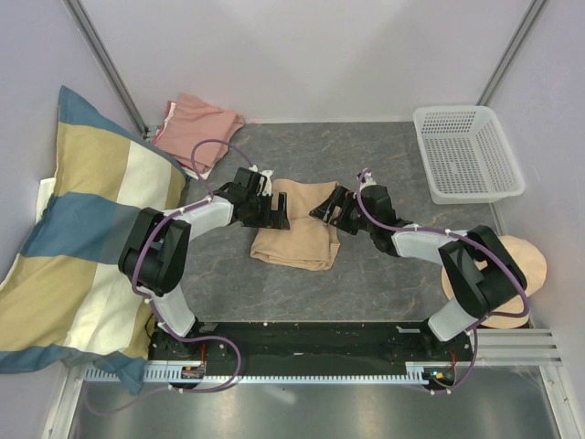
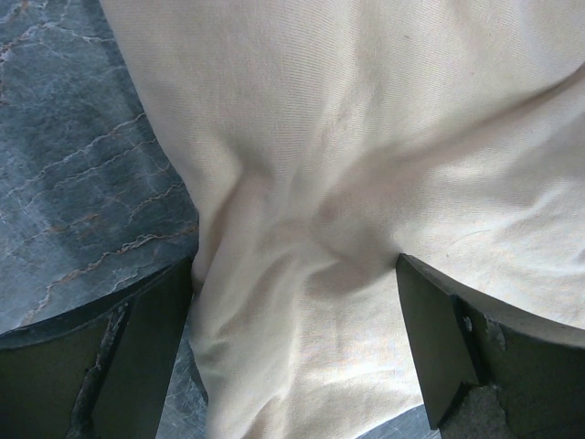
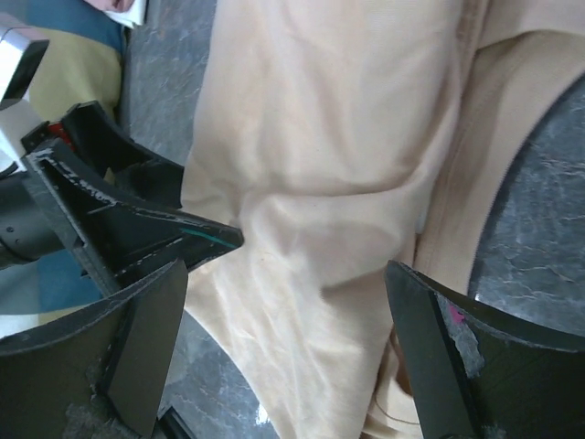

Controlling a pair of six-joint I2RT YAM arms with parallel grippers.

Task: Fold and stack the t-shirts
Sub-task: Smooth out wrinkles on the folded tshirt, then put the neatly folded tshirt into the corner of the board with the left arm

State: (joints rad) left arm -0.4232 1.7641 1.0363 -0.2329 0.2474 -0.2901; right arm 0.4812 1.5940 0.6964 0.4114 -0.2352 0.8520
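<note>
At the middle of the grey worktop [image 1: 384, 265], the tan t-shirt [image 1: 297, 236] is lying in a rumpled, roughly folded heap, and both arms are leaning in over it. At the shirt's 9 o'clock edge the left claw [image 1: 277, 216] is sitting with jaws gaping wide, pinching nothing. On its wrist camera the two dark fingers [image 2: 91, 366] are standing either side of a creased ridge of pale cloth, with marbled worktop showing at 9 o'clock.

At the 3 o'clock edge the right claw [image 1: 322, 212] is hovering, likewise spread wide and gripping nothing. Its wrist view is showing cloth lying between its fingers [image 3: 457, 366], a seam running up towards 1 o'clock, and the left claw's tip poking in at 9 o'clock, just beside the fabric. Whether either claw is actually touching the cloth, I cannot tell.

Over at 11 o'clock the salmon-pink t-shirt [image 1: 196, 128] is lying bunched in the far corner, well apart from the tan one and just beside the striped pillow [image 1: 82, 229], which is leaning at 9 o'clock. A white basket [image 1: 466, 155] is sitting at 2 o'clock, and a round beige hat-like thing [image 1: 535, 265] is lying at 4 o'clock, partly behind the right arm.
</note>
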